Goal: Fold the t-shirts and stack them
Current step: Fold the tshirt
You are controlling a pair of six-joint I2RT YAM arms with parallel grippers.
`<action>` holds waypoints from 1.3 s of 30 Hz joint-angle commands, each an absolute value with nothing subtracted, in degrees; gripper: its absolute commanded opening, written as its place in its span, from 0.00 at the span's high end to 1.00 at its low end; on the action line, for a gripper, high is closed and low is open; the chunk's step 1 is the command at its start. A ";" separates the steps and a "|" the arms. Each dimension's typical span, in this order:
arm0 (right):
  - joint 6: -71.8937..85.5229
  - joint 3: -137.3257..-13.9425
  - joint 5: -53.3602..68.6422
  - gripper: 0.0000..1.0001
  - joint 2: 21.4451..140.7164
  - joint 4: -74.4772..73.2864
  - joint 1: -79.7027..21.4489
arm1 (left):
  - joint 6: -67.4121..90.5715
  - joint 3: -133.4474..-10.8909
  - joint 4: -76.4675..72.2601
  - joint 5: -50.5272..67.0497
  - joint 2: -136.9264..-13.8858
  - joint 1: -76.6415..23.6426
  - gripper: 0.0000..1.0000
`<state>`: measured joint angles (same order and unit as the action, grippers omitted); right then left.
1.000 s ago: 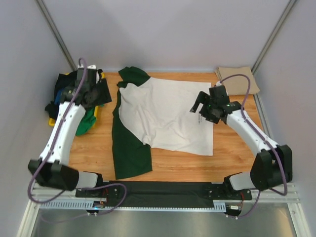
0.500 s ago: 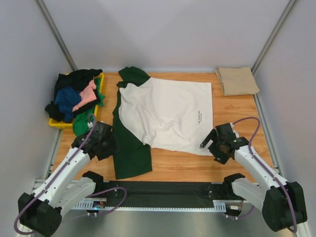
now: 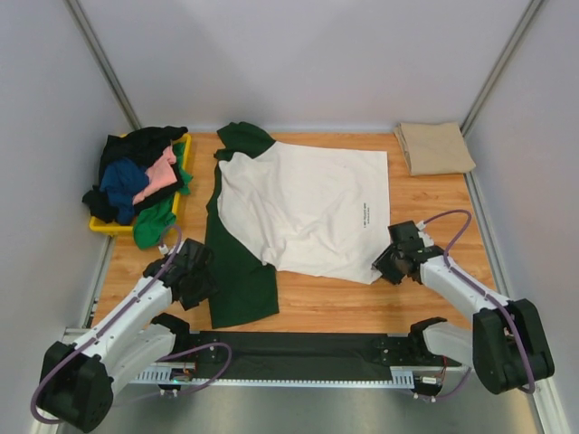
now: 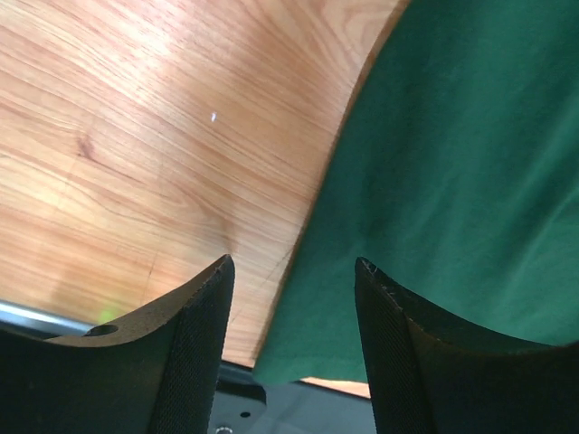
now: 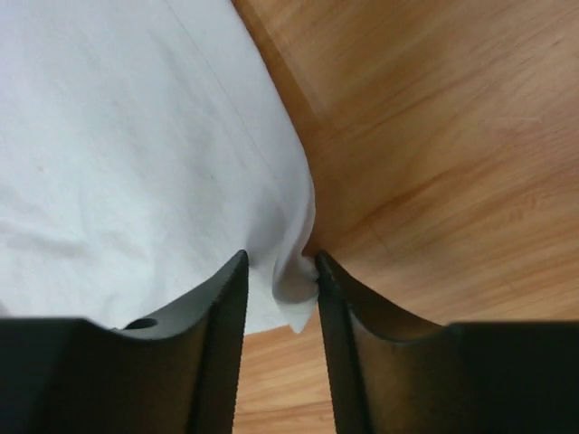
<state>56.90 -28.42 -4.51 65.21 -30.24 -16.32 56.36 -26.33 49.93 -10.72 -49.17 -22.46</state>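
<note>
Currently, one cream t-shirt (image 3: 308, 203) centre frame, one tan t-shirt (image 3: 436, 147) upper right; left end effector (image 4: 294, 267) wide, right end effector (image 5: 280, 258) closing on cream corner.

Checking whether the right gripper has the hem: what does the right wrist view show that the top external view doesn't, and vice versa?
Only the right wrist view: the corner of the cream t-shirt bunched between the close-set fingers of the right gripper, not yet pinched. Only the top external view: the whole shirt with dark green sleeves, the folded tan t-shirt far right, the yellow tray piled with clothes, the left gripper at a green sleeve. Both: cream cloth on the wooden table, the right gripper at its near right corner.
</note>
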 commanded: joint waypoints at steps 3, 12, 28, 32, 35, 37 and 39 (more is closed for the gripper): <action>55.72 -27.77 -7.47 0.78 67.76 -27.95 -15.73 | 55.73 -24.09 43.78 -7.40 -47.47 -22.68 0.38; 52.91 -29.97 -4.75 1.00 66.45 -29.79 -10.37 | 53.97 -23.38 39.47 -3.17 -50.71 -23.55 0.54; 47.37 -35.59 -5.71 1.00 55.03 -41.39 -2.46 | 50.45 -42.88 59.23 -9.23 -37.55 -23.64 1.00; 47.55 -36.65 -5.80 1.00 51.86 -44.29 -2.29 | 51.59 -45.79 63.98 -8.00 -35.25 -23.64 1.00; 47.64 -38.14 -7.38 1.00 49.14 -47.89 -2.02 | 52.12 -48.42 67.14 -7.47 -32.97 -23.64 1.00; 48.16 -39.02 -8.52 1.00 46.42 -50.53 -1.76 | 52.12 -51.66 70.13 -8.08 -31.56 -23.64 1.00; 48.60 -39.55 -9.40 1.00 43.60 -52.46 -1.67 | 51.42 -53.60 72.06 -8.87 -31.03 -23.64 1.00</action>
